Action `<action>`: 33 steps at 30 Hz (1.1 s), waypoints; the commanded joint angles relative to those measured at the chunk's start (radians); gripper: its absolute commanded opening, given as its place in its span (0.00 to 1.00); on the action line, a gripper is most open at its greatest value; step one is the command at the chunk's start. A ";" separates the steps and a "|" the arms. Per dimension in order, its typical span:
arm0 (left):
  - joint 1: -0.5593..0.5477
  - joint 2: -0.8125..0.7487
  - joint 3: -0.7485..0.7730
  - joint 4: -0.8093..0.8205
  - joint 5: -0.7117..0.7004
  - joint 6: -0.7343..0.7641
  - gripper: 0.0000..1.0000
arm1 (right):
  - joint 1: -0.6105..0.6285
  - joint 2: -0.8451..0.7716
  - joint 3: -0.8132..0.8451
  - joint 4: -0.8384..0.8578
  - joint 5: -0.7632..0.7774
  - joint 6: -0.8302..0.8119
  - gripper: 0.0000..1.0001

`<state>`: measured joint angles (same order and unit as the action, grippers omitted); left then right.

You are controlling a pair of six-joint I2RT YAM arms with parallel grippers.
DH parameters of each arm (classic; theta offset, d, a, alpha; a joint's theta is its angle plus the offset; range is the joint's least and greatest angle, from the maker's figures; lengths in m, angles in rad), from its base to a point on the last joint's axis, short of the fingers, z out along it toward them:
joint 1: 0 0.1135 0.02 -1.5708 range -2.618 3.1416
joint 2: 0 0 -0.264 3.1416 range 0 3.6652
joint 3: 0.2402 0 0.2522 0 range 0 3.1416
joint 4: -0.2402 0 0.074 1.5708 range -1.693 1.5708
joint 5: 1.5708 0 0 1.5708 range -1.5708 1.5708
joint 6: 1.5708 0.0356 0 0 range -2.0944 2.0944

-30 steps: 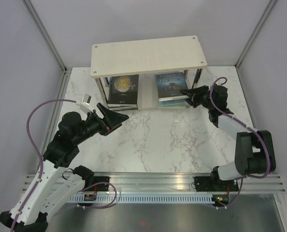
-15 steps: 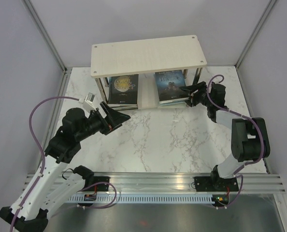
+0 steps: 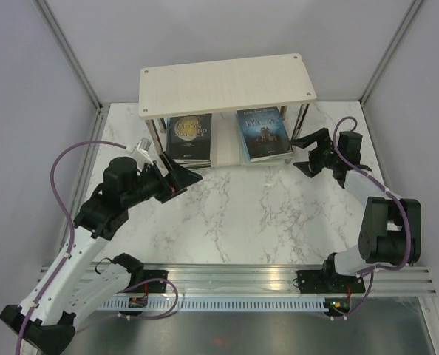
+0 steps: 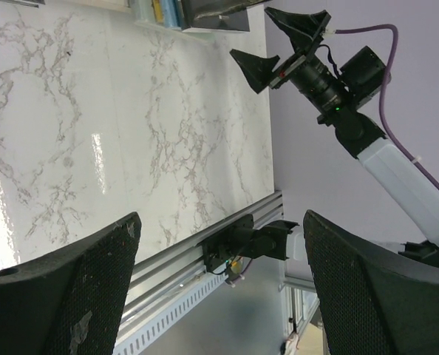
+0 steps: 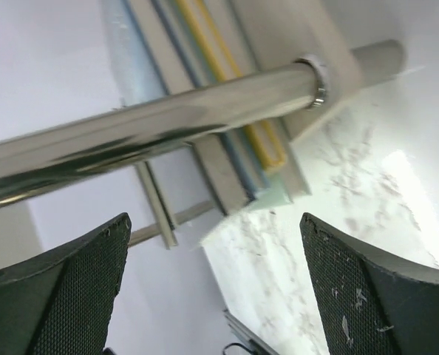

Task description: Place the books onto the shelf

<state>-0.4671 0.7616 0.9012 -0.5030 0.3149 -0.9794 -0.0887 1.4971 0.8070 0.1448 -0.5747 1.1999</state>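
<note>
The right pincer point(image 3: 299, 153), spread and empty, sits at three o'clock of the books point(image 3: 264, 134) on the lower board of the shelf point(image 3: 227, 85); the left pincer point(image 3: 181, 171) is spread too. Best to withdraw straight (mind the post point(image 5: 168, 103)), leaving them square.

A white marble-patterned table point(image 3: 234, 214) sits between plain pale lilac walls point(image 3: 227, 33) — slim metal struts point(image 3: 66, 50) in the back corners. A grooved aluminium rail point(image 3: 234, 275) edges its near side.

right hand point(image 3: 298, 153) now spread wide, drawn back rightward, clear of the blue book point(image 3: 264, 133)
</note>
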 commanded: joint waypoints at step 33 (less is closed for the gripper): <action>0.286 0.354 -0.175 0.042 -0.731 0.541 1.00 | 0.026 -0.537 -0.008 -0.844 -0.056 -0.336 0.96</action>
<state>-0.1982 1.1110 0.7982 -0.6640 -0.3649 -0.5400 -0.0677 1.0119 0.7544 -0.6487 -0.5980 0.8425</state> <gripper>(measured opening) 0.994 0.964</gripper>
